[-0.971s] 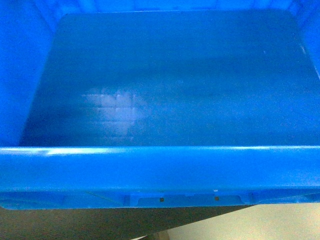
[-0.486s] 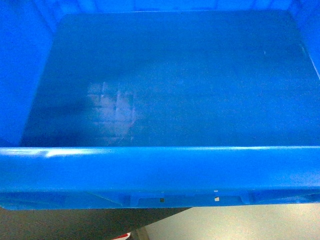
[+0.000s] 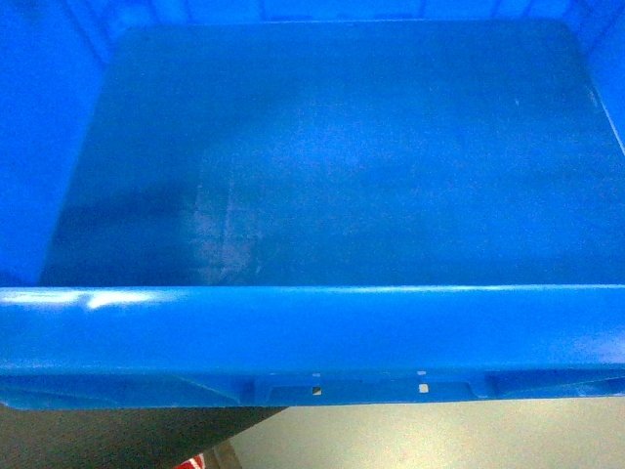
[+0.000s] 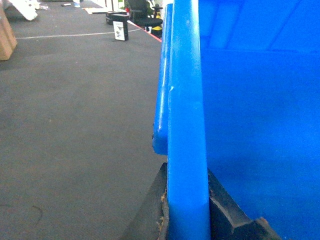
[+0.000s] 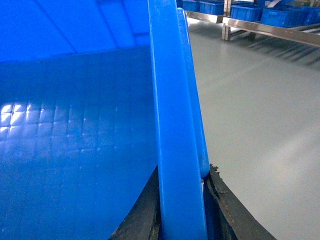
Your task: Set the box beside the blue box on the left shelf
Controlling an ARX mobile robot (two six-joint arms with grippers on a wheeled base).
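Box (image 3: 322, 166) filled nearly the whole head view, carried off the floor, near rim w/ handle slot at 6 o'clock. Left end effector (image 4: 187, 210) was clenched on box's left rim; right end effector (image 5: 182, 210) likewise clamped the right rim. Dark floor (image 4: 75, 125) lay at 9 o'clock in left wrist view. Shelf rails (image 5: 270, 27) w/ blue crates (image 5: 250, 10) sat at 1 o'clock in right wrist view.

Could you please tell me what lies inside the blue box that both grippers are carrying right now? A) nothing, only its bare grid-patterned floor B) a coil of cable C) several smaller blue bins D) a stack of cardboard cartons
A: the head view looks straight into the box and shows only its bare floor, with each gripper clamped on a side rim.
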